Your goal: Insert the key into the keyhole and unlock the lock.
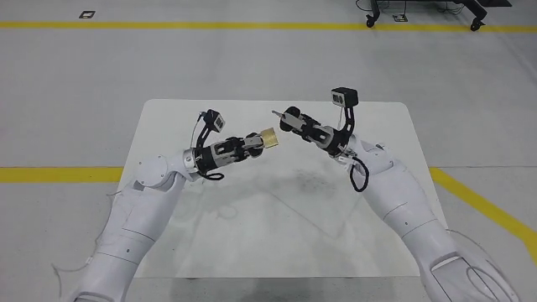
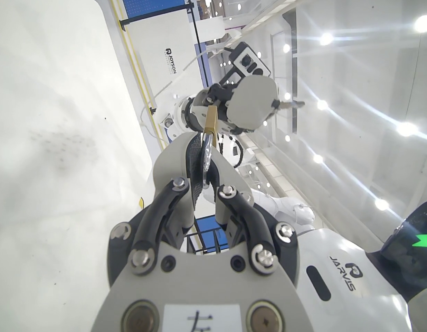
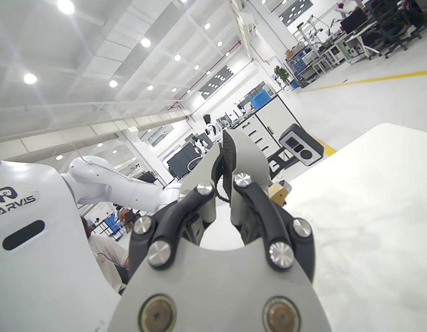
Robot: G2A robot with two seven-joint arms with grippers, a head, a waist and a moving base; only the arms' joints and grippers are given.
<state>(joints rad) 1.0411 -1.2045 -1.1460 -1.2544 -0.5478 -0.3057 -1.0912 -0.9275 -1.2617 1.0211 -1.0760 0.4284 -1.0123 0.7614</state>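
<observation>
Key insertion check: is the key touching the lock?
Apart. The top view shows a plain gap between the key and the brass lock.

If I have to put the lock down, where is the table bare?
The table is bare across the near half between the two arms, and at both far corners outside them. It is crowded only over the far middle, where the left gripper holds the lock close to the right gripper and its key.
</observation>
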